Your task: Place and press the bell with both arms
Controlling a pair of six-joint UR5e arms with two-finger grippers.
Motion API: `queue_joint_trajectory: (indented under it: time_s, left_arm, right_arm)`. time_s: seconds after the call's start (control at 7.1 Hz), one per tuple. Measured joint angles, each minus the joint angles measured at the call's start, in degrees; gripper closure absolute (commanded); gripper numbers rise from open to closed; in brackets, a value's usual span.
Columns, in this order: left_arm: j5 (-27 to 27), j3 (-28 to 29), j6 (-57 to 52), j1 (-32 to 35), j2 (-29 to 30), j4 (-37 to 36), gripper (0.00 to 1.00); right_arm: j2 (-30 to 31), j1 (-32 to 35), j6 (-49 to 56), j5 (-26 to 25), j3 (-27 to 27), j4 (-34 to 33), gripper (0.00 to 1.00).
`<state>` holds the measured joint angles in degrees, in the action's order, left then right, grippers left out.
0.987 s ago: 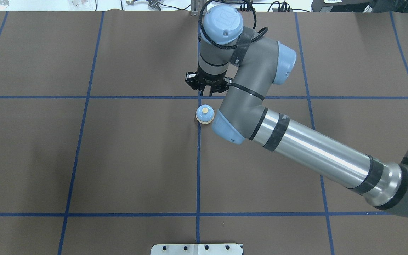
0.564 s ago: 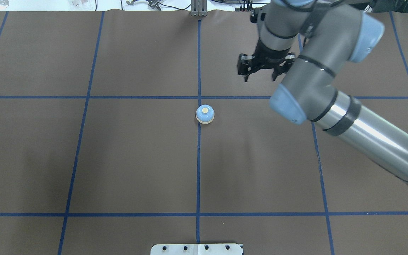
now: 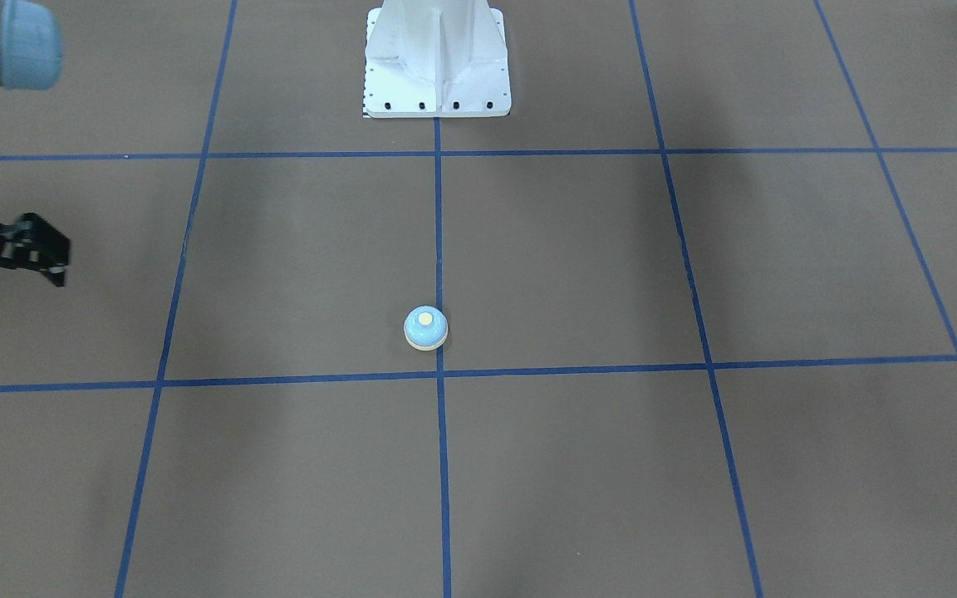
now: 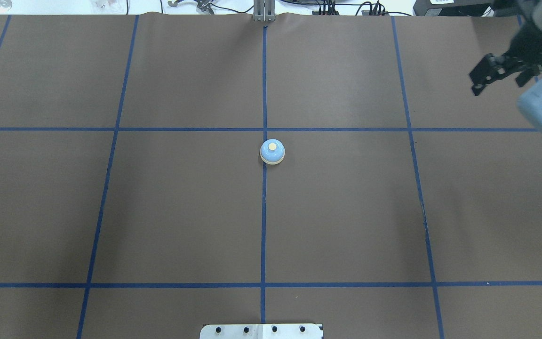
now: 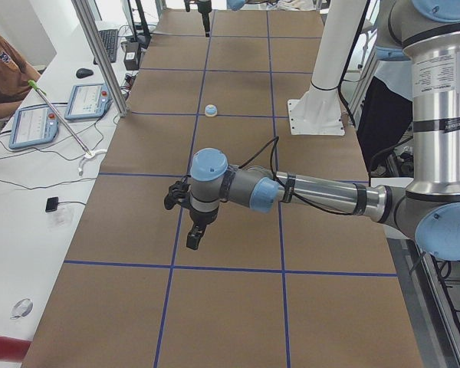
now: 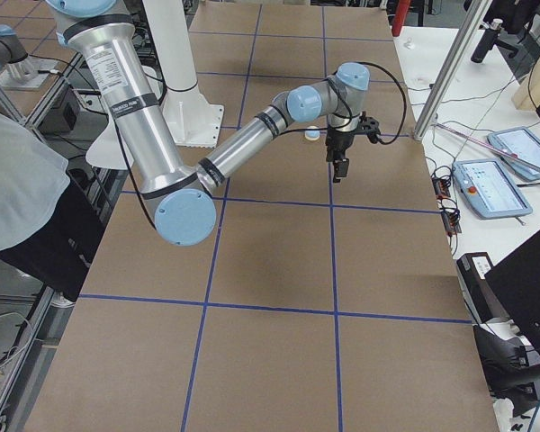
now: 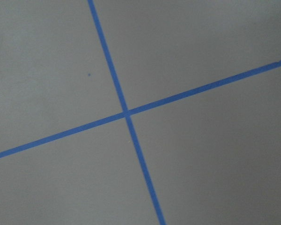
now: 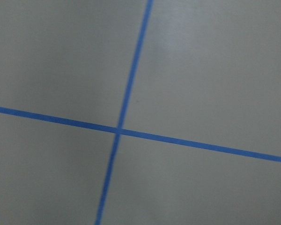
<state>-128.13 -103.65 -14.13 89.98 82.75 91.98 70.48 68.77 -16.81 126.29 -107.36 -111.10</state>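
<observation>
Brown matting (image 4: 158, 212) is centred by the bell (image 4: 272, 151), best pressed squarely downward; right gripper (image 4: 497, 84), two o'clock, is spread empty, left gripper (image 5: 187, 222) is open.

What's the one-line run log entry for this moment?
bell: upright on table, nothing touching | right gripper: open, empty, far from bell | left gripper: far from bell, open

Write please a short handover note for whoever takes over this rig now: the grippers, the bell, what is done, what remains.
The bell stands upright on the table, at its centre line, nothing touching it.
The right gripper is open and empty, far off to the bell's right.
The left gripper hangs over the table's left end, away from the bell; it is open.
Done: placing and pressing. Left: nothing.
</observation>
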Motion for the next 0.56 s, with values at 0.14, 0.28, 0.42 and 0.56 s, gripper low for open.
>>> queue_joint_trajectory:
  time_s: [0.14,0.28,0.42,0.56]
  left_arm:
    - [-0.2,0.7,-3.9,2.0,-0.6,-1.7,0.00]
    - [-0.3,1.1,-5.4,2.9,-1.3,-2.2,0.00]
    - [-0.3,1.2,-5.9,3.2,-1.8,-2.3,0.00]
    - [-0.4,1.2,-6.1,3.3,-2.0,-2.2,0.00]
  right_arm:
    - [4.8,4.5,6.2,0.5,0.1,0.0,0.00]
    - [8.3,8.3,11.0,0.7,1.3,0.0,0.00]
    - [10.6,10.9,13.3,0.7,2.7,0.3,0.00]
    - [11.7,12.5,14.1,0.7,4.4,2.0,0.00]
